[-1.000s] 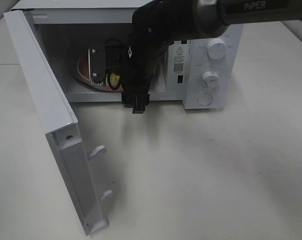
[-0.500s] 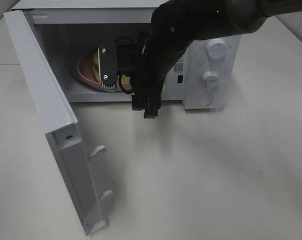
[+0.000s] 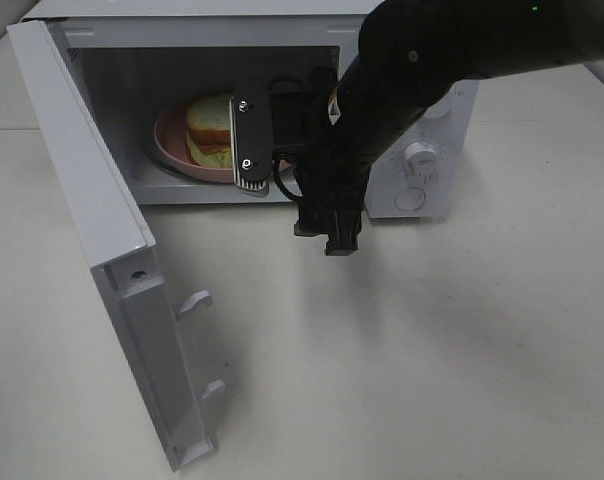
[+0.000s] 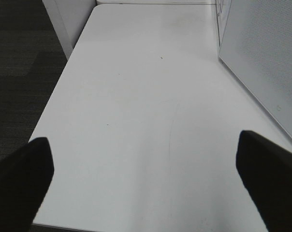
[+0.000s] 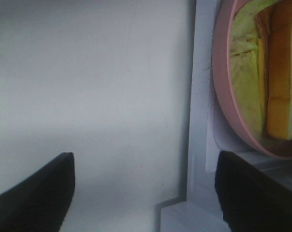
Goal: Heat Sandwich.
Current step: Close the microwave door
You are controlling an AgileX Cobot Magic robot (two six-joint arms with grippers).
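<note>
The sandwich (image 3: 210, 128), golden-brown bread with a yellowish-green leafy filling, lies on a round salmon-pink plate (image 3: 166, 140) inside the open white microwave (image 3: 437, 200). My right gripper (image 3: 252, 152) hangs at the oven's mouth, just right of the plate, with its silver finger (image 3: 246, 140) facing the camera. In the right wrist view the sandwich (image 5: 262, 82) and plate (image 5: 222, 92) sit beyond the right gripper (image 5: 146, 193), which is open and holds nothing. My left gripper (image 4: 146, 179) is open over bare table, out of the exterior high view.
The microwave door (image 3: 82, 190) stands swung out to the left, reaching toward the table's front. Two knobs (image 3: 420, 155) and a round button (image 3: 410, 197) are on the control panel. A white perforated panel (image 4: 262, 63) stands beside the left gripper.
My right arm has drawn back out of the microwave toward the right and front, still open. The plate and sandwich it was covering now show.
</note>
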